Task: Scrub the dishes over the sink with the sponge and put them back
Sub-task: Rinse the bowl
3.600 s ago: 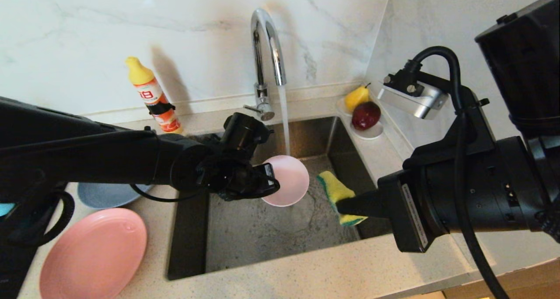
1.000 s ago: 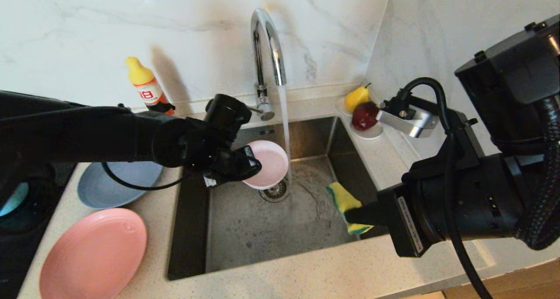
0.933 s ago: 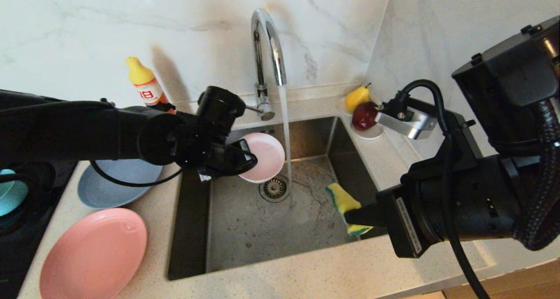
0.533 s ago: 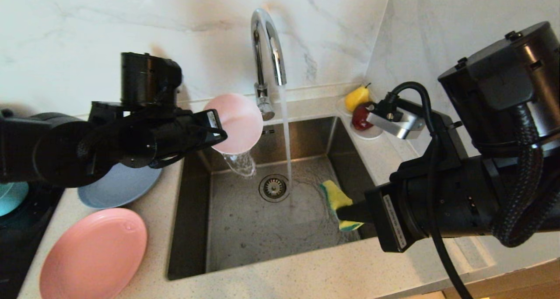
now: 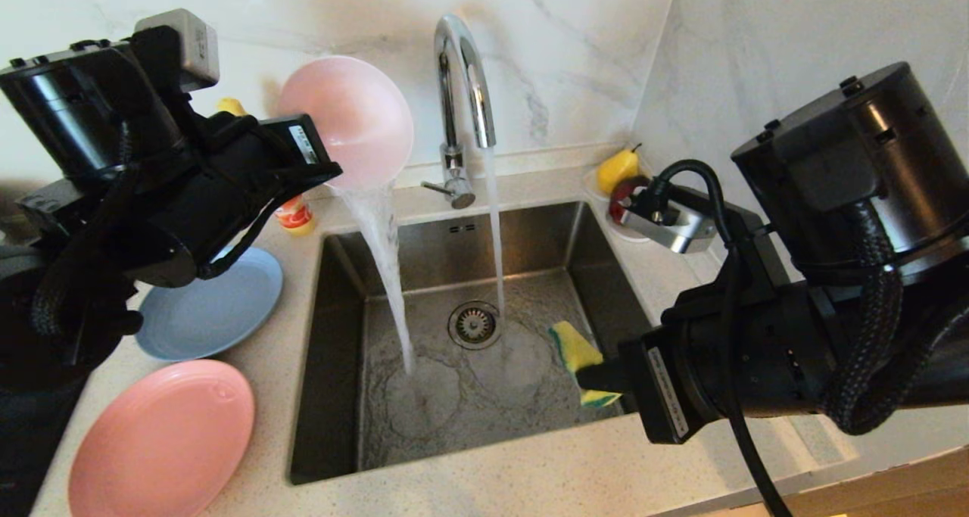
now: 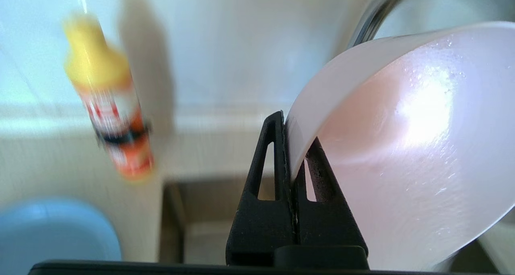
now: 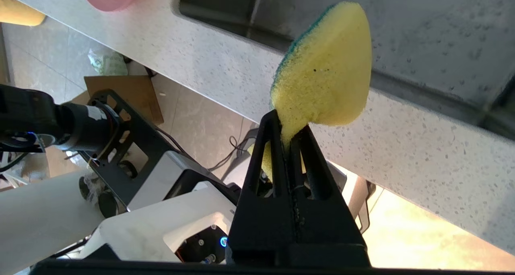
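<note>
Note, operator: left gripper [image 5: 322, 170], clamped on the pale pink-white bowl [image 5: 350, 120], has lifted and tipped it, emptying rinse water into the sink [image 5: 530, 237]; right gripper [image 5: 598, 377] pinches the sponge [image 5: 571, 347]; bowl ready to return.

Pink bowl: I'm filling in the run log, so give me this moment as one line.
left pincer: shut on pink bowl, tipped, pouring water into sink | right pincer: shut on sponge over sink | tap: running

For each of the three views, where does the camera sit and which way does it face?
Head: high, looking down on the sink; both arms show.
Left wrist: behind the left gripper, facing the pink bowl clamped at its rim.
Right wrist: behind the right gripper, facing the pinched sponge and counter edge.
Shared: bowl and sponge also appear in the head view.
</note>
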Robot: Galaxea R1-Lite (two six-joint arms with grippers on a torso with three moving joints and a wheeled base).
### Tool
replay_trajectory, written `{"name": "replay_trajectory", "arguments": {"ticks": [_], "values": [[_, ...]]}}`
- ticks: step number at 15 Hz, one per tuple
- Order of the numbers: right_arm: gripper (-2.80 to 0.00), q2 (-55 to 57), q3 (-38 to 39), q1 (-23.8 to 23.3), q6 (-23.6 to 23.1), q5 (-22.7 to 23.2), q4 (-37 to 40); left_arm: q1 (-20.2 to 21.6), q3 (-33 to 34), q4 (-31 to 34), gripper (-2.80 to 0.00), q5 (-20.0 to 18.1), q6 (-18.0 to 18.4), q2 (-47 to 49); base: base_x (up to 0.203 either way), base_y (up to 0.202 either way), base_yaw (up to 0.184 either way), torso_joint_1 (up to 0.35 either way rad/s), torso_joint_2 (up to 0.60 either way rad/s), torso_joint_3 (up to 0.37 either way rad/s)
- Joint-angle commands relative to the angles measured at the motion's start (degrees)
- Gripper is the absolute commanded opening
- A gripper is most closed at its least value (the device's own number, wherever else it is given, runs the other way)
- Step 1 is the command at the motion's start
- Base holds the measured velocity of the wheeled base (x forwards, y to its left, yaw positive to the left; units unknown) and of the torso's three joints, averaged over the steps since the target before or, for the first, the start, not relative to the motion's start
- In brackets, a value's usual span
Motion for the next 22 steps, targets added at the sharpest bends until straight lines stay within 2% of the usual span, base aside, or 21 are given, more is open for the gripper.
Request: {"name": "replay_trajectory", "arguments": {"ticks": [1, 3, 5, 6, 10, 14, 16, 18, 20, 22], "values": [[-2.8, 0.5, 0.5, -0.6, 0.0, 0.1, 0.2, 0.0, 1.9, -4.5, -2.8, 0.0, 2.2, -1.8, 0.0, 0.0, 0.0, 0.0, 0.0, 0.0], [-2.8, 0.3, 0.7, -0.6, 0.0, 0.1, 0.1, 0.0, 2.4, -6.0, -2.8, -0.1, 3.0, -2.2, 0.0, 0.0, 0.0, 0.0, 0.0, 0.0], [-2.8, 0.4, 0.6, -0.6, 0.0, 0.0, 0.1, -0.1, 4.2, -16.7, -2.8, -0.8, 5.2, -3.0, 0.0, 0.0, 0.0, 0.0, 0.0, 0.0], [-2.8, 0.4, 0.6, -0.7, 0.0, 0.0, 0.1, -0.1, 5.0, -19.2, -2.8, -1.1, 5.8, -3.5, 0.0, 0.0, 0.0, 0.0, 0.0, 0.0], [-2.8, 0.4, 0.5, -0.7, 0.0, 0.0, 0.1, -0.2, 6.9, -20.8, -2.8, -2.0, 6.1, -6.1, 0.0, 0.0, 0.0, 0.0, 0.0, 0.0], [-2.8, 0.3, 0.2, -0.7, 0.0, -0.1, 0.1, 0.0, 6.7, -19.0, -2.8, -2.1, 5.9, -6.4, 0.0, 0.0, 0.0, 0.0, 0.0, 0.0], [-2.8, 0.2, 0.1, -0.7, 0.0, -0.2, 0.1, 0.6, 6.9, -10.3, -2.8, -1.3, 5.5, -6.7, 0.0, 0.0, 0.0, 0.0, 0.0, 0.0], [-2.8, 0.0, 0.2, -0.7, 0.0, -0.2, 0.1, 1.9, 6.8, 3.2, -2.8, -1.1, 3.8, -8.0, 0.0, 0.0, 0.0, 0.0, 0.0, 0.0], [-2.8, -0.4, 0.9, -0.7, 0.0, -0.3, 0.1, 3.1, 4.2, 22.7, -2.8, -1.4, 1.4, -9.7, 0.0, 0.0, 0.0, 0.0, 0.0, 0.0], [-2.8, -0.6, 1.4, -1.2, 0.0, -0.3, 0.0, 4.9, -3.7, 46.4, -2.8, -2.3, -2.9, -9.9, 0.0, 0.0, 0.0, 0.0, 0.0, 0.0]]}}
